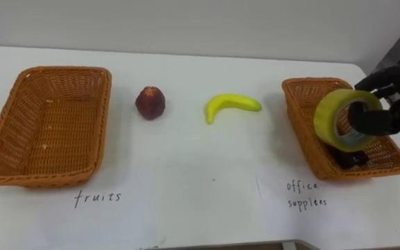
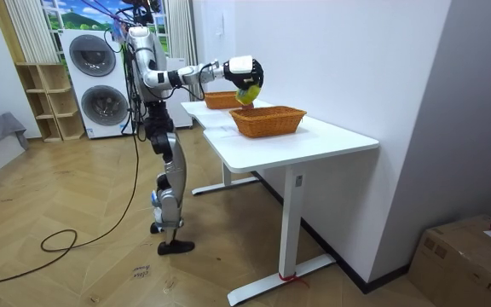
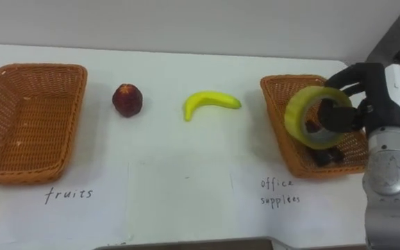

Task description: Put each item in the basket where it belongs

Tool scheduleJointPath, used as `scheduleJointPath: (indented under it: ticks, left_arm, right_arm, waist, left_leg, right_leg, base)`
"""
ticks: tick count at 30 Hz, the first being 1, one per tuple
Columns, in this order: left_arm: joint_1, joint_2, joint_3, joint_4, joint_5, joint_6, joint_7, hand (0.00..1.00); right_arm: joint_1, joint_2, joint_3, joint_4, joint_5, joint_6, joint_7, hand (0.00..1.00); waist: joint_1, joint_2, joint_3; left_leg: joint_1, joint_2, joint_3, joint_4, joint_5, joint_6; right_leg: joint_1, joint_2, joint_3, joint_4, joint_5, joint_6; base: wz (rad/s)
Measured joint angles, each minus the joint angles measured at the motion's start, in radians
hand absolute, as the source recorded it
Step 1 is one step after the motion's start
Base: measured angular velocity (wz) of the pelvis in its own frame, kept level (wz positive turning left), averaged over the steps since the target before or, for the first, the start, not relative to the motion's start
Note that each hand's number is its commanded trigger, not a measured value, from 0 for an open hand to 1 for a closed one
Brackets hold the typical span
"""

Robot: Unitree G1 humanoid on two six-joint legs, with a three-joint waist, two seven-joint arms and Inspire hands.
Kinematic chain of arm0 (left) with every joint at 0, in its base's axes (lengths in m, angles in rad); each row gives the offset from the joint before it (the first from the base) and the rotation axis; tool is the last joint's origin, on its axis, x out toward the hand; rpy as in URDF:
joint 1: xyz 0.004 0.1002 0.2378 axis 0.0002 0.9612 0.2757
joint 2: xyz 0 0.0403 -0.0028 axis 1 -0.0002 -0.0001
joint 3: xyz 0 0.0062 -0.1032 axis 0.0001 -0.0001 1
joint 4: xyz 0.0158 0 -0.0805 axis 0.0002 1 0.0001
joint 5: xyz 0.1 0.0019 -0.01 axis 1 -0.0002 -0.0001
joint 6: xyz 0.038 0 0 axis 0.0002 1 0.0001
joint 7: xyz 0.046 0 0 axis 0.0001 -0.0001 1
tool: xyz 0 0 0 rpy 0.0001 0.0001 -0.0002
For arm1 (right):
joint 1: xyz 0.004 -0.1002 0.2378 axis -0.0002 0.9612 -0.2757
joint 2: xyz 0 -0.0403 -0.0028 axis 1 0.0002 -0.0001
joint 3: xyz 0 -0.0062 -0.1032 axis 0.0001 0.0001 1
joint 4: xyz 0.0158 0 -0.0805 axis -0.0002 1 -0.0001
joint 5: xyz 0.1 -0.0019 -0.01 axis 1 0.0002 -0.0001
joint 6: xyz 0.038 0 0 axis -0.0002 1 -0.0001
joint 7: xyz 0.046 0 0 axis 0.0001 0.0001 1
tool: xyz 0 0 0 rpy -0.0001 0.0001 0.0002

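Left eye view, sorting task in progress. We saw the right hand (image 1: 385, 119) curled round a yellow tape roll (image 1: 329, 118), held tilted just above the office-supplies basket (image 1: 301, 114) (a dark item (image 1: 353, 159) lay inside), presumably so that release would drop it within the walls. The banana (image 1: 232, 105) and red fruit (image 1: 150, 102) lay apart on the white table (image 1: 200, 187), between the baskets; we judged them next for the empty fruit basket (image 1: 47, 118).

open: table (image 1: 200, 180) front strip | obstacles: red fruit (image 1: 150, 102), banana (image 1: 231, 105) mid-table
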Motion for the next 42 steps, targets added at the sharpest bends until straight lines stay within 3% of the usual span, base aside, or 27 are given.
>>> scheduleJointPath:
  ticks: [7,22,35,36,37,38,39,42]
  left_arm:
    - [0.0,0.0,-0.001,-0.003,0.001,0.001,0.002,0.0]
    - [0.001,0.0,-0.001,0.001,0.002,-0.001,0.004,0.0]
    - [0.0,0.001,-0.001,0.002,0.002,0.002,0.009,0.0]
    - [0.0,0.001,-0.001,0.002,0.002,0.003,0.009,0.0]
    - [0.0,0.001,-0.001,0.002,0.002,0.004,0.009,0.0]
    - [0.0,0.001,-0.001,0.002,0.002,0.005,0.009,0.0]
    - [0.0,0.001,-0.001,0.003,0.002,0.006,0.009,0.0]
    - [0.0,0.001,-0.001,0.003,0.002,0.009,0.009,0.0]
  right_arm:
    - [0.0,0.0,0.0,0.031,0.0,0.001,0.005,1.0]
    - [0.005,0.0,-0.026,0.136,0.017,-0.002,-0.01,1.0]
    - [0.013,0.0,-0.026,0.16,0.023,-0.003,-0.015,1.0]
    - [0.014,0.0,-0.026,0.16,0.023,-0.003,-0.015,0.89]
    - [0.014,0.0,-0.026,0.16,0.023,-0.003,-0.015,0.7]
    - [0.015,0.0,-0.026,0.16,0.023,-0.003,-0.015,0.14]
    - [0.016,0.0,-0.026,0.16,0.023,-0.003,-0.015,0.0]
    - [0.016,0.0,-0.026,0.16,0.023,-0.003,-0.015,0.0]
  waist:
    - [0.0,-0.011,-0.0006]
    - [0.001,-0.006,0.0068]
    - [0.002,-0.011,0.0038]
    - [0.002,-0.011,0.0038]
    - [0.002,-0.011,0.0038]
    - [0.002,-0.011,0.0038]
    - [0.002,-0.011,0.0037]
    - [0.002,-0.011,0.0037]
  left_leg:
    - [0.002,0.0,0.008,0.0,0.0,0.0]
    - [0.003,0.001,0.006,-0.002,0.0,0.0]
    - [0.002,0.001,0.009,-0.001,0.0,0.0]
    - [0.002,0.001,0.009,0.0,0.0,0.0]
    - [0.002,0.001,0.009,0.0,0.0,0.0]
    - [0.002,0.001,0.009,0.0,0.0,0.0]
    - [0.002,0.001,0.009,0.001,0.0,0.0]
    - [0.002,0.001,0.009,0.001,0.0,0.0]
  right_leg:
    - [0.0,0.0,0.009,0.0,0.0,0.0]
    - [-0.001,0.0,0.008,0.0,0.002,-0.001]
    - [-0.001,-0.001,0.008,-0.002,0.002,-0.001]
    - [-0.001,-0.001,0.008,-0.002,0.002,-0.001]
    - [-0.001,-0.001,0.008,-0.002,0.002,-0.001]
    - [-0.001,-0.001,0.008,-0.002,0.002,-0.001]
    - [-0.001,-0.001,0.008,-0.002,0.002,-0.001]
    - [0.0,-0.001,0.008,-0.001,0.002,-0.001]
  base:
    - [-0.03]
    - [0.0]
    - [0.0]
    - [0.0]
    - [0.0]
    - [0.0]
    - [0.0]
    - [0.0]
